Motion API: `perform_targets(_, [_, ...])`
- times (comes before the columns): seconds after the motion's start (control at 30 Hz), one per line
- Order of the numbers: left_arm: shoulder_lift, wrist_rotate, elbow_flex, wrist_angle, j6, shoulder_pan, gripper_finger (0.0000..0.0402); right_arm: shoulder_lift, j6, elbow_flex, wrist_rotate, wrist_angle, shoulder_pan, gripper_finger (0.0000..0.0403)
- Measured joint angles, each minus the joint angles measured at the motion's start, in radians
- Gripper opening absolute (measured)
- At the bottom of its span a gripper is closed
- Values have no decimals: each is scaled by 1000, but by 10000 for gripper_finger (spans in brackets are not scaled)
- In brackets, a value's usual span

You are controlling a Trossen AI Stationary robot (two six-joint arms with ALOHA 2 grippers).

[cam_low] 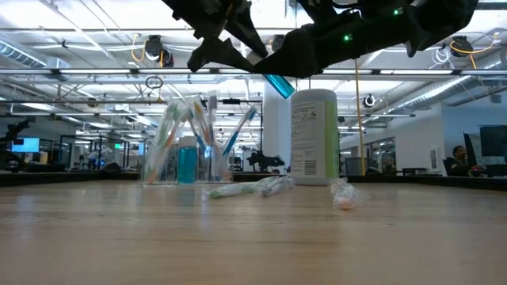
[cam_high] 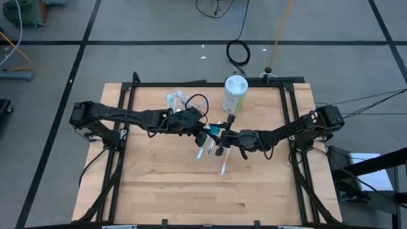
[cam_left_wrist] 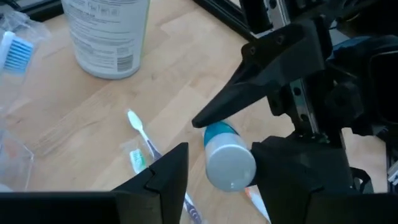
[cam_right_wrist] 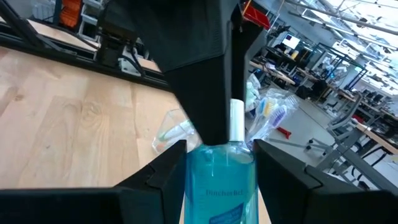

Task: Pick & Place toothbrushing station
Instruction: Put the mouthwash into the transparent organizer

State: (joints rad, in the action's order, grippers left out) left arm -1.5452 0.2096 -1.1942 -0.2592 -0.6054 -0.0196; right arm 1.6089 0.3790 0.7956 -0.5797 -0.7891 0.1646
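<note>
A small teal tube with a white cap (cam_high: 215, 130) hangs in the air between my two grippers over the middle of the table. My right gripper (cam_high: 224, 135) is shut on it. My left gripper (cam_high: 206, 131) is open; its fingers stand on either side of the white cap (cam_left_wrist: 230, 167), and I cannot tell whether they touch it. The clear plastic cup (cam_high: 177, 100) stands at the far left with several toothbrushes and a teal tube (cam_low: 186, 162) in it. Loose toothbrushes (cam_high: 203, 150) lie on the table under the grippers. My right gripper pinches the teal tube's body (cam_right_wrist: 219, 171) between its two fingers. The fingers come about level from the table's right and lie along the tube, whose cap (cam_right_wrist: 237, 121) points away toward my left gripper. The tube is tilted and clear of the table (cam_low: 279, 83).
A tall pale-green canister with a white lid (cam_high: 234, 94) stands at the far edge, right of the cup. Another loose toothbrush (cam_high: 224, 166) lies nearer the front. The near half of the wooden table (cam_high: 191, 197) is bare wood. A black frame (cam_high: 289, 114) borders the table.
</note>
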Motion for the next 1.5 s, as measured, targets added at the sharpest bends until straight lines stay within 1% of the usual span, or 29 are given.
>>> perform_targets(0.07, [0,0,0,1,7,2,166,0,0,0,0,0,0,159])
perform_targets(0.27, [1,-1,0,7,24,3,105,0,2,0,0,1,-1,160])
perform_targets(0.37, [1,-1,0,4,27,2,91,0,20,0,1,4,-2,160])
perform_targets(0.5, [1,-1,0,3,47,3,95,0,30,0,1,6,-2,167])
perform_targets(0.67, [1,0,0,-22,55,3,97,0,31,0,0,12,-2,196])
perform_targets(0.8, [5,4,0,-64,82,9,95,0,31,0,-68,33,0,215])
perform_targets(0.87, [9,1,0,-110,87,15,95,0,34,-1,-103,47,-1,222])
perform_targets(0.9, [14,-1,-1,-134,87,18,95,0,35,-1,-105,61,-2,225])
perform_targets(1.03, [48,5,-41,-319,82,39,94,0,37,-2,-101,78,-2,232])
perform_targets(1.17, [83,51,-95,-494,79,58,94,0,47,-2,-101,88,-9,232])
perform_targets(1.23, [92,82,-119,-553,79,67,94,0,49,-2,-102,86,-9,231])
perform_targets(1.4, [92,131,-131,-630,71,114,94,0,49,-2,-100,91,-8,233])
perform_targets(1.5, [81,133,-116,-630,14,147,93,0,49,-2,-101,91,-8,231])
